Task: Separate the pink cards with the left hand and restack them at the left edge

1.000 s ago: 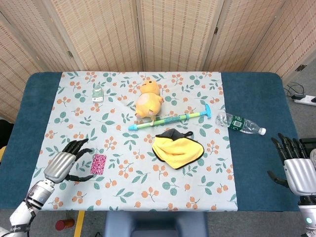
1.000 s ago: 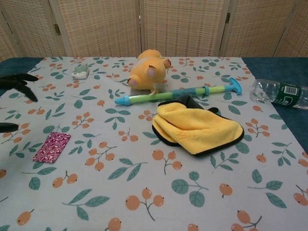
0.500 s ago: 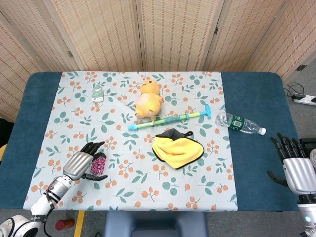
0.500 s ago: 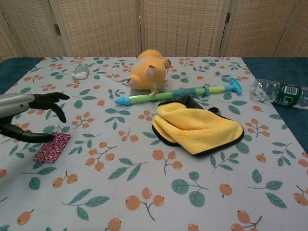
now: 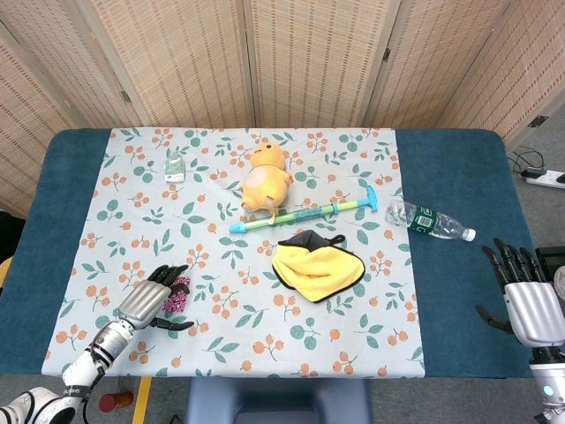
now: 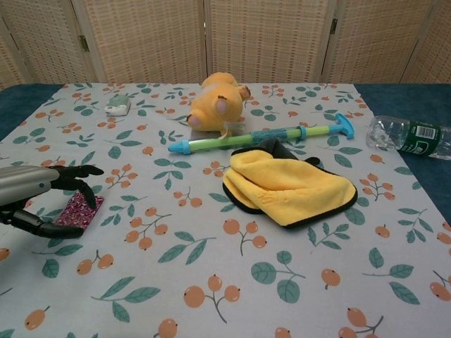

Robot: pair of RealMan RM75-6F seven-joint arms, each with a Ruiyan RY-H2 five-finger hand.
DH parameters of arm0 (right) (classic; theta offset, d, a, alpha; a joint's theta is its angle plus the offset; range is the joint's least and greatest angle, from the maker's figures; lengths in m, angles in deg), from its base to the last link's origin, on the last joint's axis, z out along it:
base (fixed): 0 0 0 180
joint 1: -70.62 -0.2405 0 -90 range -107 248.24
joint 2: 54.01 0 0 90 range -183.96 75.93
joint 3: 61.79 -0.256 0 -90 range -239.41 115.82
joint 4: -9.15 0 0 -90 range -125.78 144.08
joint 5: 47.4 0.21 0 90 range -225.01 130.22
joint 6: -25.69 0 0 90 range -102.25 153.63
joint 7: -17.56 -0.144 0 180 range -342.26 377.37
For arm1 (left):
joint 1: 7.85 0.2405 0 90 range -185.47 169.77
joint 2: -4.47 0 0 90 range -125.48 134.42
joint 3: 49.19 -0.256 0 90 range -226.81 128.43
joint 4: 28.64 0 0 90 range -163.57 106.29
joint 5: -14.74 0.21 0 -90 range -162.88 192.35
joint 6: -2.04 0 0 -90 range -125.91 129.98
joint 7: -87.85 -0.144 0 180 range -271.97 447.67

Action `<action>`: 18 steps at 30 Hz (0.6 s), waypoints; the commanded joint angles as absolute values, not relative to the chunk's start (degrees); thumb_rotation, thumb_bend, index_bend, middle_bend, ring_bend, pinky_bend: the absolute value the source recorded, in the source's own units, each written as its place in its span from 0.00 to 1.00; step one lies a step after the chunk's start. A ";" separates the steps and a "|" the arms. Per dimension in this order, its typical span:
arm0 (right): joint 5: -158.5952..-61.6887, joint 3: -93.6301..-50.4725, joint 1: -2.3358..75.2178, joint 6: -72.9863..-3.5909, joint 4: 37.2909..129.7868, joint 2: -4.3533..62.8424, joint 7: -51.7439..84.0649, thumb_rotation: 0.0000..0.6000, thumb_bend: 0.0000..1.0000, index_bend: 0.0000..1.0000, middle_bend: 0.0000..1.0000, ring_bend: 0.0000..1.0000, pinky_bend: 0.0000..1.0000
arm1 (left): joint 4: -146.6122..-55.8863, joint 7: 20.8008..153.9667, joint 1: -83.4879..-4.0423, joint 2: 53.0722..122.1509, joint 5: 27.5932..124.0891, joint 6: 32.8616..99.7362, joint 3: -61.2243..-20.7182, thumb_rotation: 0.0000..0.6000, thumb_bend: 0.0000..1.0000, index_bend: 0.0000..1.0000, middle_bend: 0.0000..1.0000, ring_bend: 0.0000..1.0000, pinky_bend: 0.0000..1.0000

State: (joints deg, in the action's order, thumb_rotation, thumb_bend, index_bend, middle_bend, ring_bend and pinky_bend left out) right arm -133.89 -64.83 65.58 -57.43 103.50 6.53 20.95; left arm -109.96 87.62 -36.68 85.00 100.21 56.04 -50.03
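Closing in: L hand (image 5: pixel 144 303) has come down over the pink cards (image 5: pixel 177 292) since 1 s ago, when it sat well to their left w/ fingers spread. Now, in head view, dark fingers drape across the stack's left part; chest view shows the fingers (image 6: pixel 79 184) arched over the top of the cards (image 6: pixel 77 210) and the thumb low at the near side. Stack hasn't shifted, lies flat on the floral tablecloth (image 5: pixel 221 336), near the table's front-left corner. Contact vs. just above: cannot tell; nothing lifted, so grip not confirmed, hand reads as apart-fingered and empty.

R hand (image 5: pixel 534 305) unchanged, fingers spread, holding nothing, at table's right edge.

Judgement: approach step about done; separating not begun. Next needs a fingertip to slide the top card off. Risk: whole stack sliding as one.
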 commanded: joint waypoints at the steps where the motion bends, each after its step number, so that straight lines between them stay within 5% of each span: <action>1: -133.87 -64.84 65.61 -57.50 103.54 6.53 21.03 1.00 0.23 0.00 0.00 0.00 0.00 | -109.87 87.43 -36.78 85.28 99.88 55.88 -50.17 0.37 0.14 0.34 0.00 0.00 0.00; 18: -133.94 -65.05 65.54 -57.83 103.78 6.33 20.99 1.00 0.23 0.00 0.00 0.00 0.00 | -107.94 84.12 -36.71 86.59 96.29 54.67 -50.85 0.37 0.14 0.34 0.00 0.00 0.00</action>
State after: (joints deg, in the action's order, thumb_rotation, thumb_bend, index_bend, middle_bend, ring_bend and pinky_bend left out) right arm -133.94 -65.04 65.53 -57.83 103.78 6.33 20.99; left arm -108.06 84.35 -36.80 86.54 96.49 54.59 -50.82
